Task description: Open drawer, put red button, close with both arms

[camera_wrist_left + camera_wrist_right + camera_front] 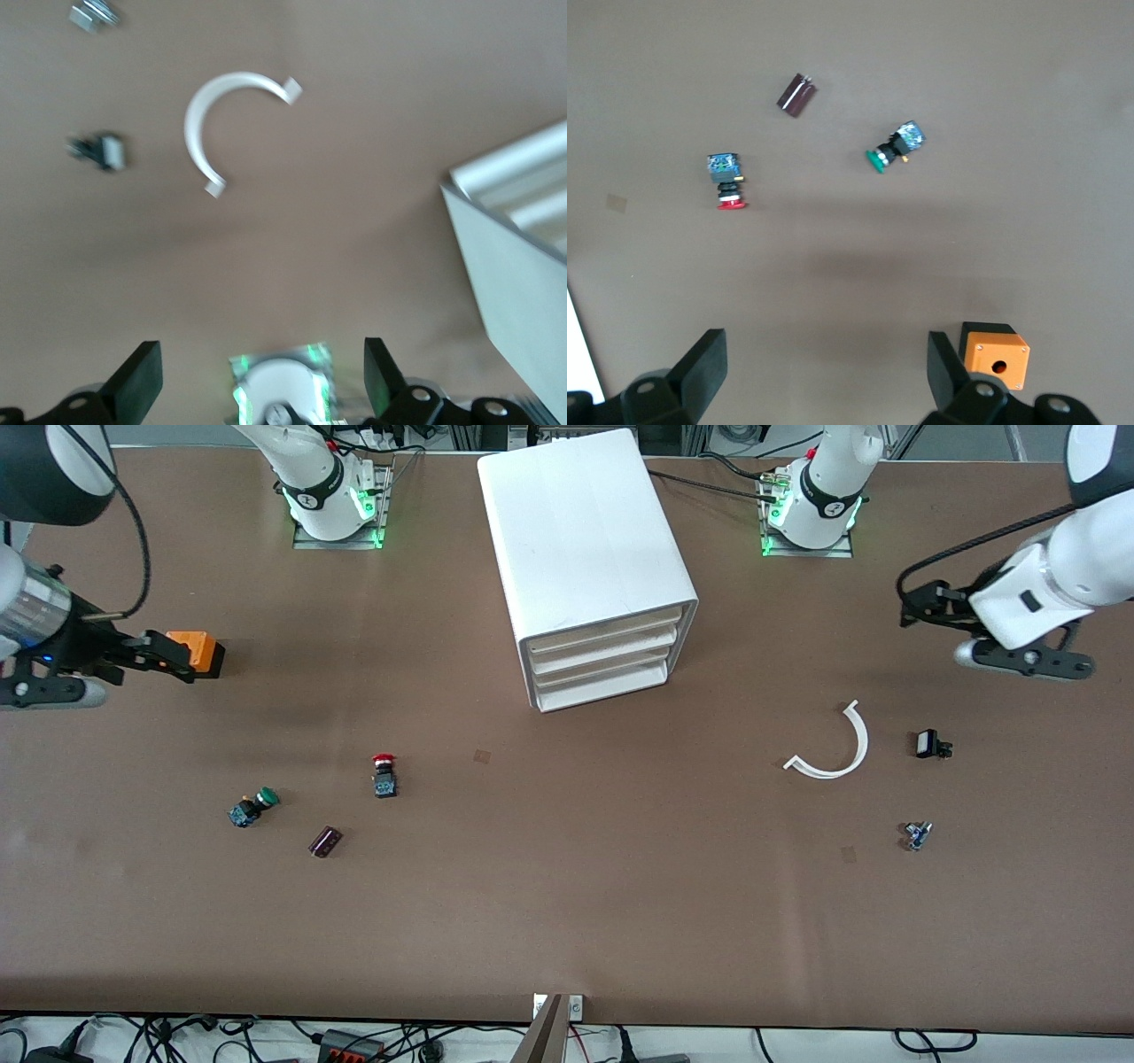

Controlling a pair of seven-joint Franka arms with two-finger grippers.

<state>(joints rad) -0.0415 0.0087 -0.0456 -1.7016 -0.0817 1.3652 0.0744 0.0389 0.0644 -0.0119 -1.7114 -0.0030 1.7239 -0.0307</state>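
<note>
The big white cabinet (589, 567) sits in the middle of the table between the two arm bases, and its top drawer (604, 634) is fully pushed in, flush with the look-alike drawers below it. I can make out no handle on that plain front, only a thin lip, so I'd guess the fingers must hook the edge, and the light plastic box may slide if pulled hard. The red button (384, 775) lies on its side on the bare table, nearer the front camera than the cabinet and toward the right arm's end. It looks small, hard and light; the round cap could roll or slip, so the squarer black and blue body seems the safer place to pinch. From the cabinet, farther toward the right arm's end, lie a green-capped button (253, 806) and a small dark cylinder (325, 841), both well apart from the red one, so nothing crowds it. The right gripper (824, 376) hangs with its fingers spread and empty, just beside an orange cube (195, 652). The left gripper (261, 381), also wide apart and empty, hovers toward the left arm's end from the cabinet, near a white curved strip (833, 746), a small black part (930, 744) and a tiny blue part (916, 834).
</note>
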